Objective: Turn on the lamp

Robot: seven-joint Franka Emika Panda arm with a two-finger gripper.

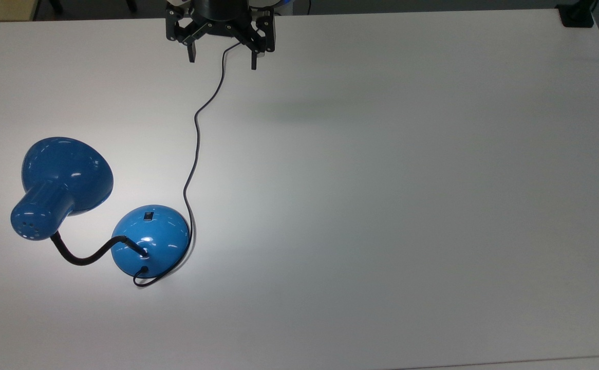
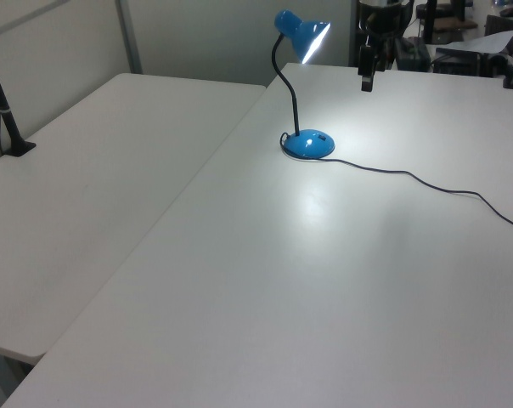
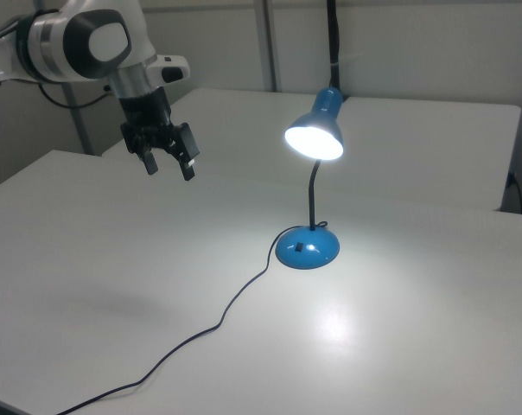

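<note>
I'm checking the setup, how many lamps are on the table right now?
1. The lamp stands on the white table, lit, its base at the top view's lower left. The gripper hangs open away from it. Nothing here could hide another.
</note>
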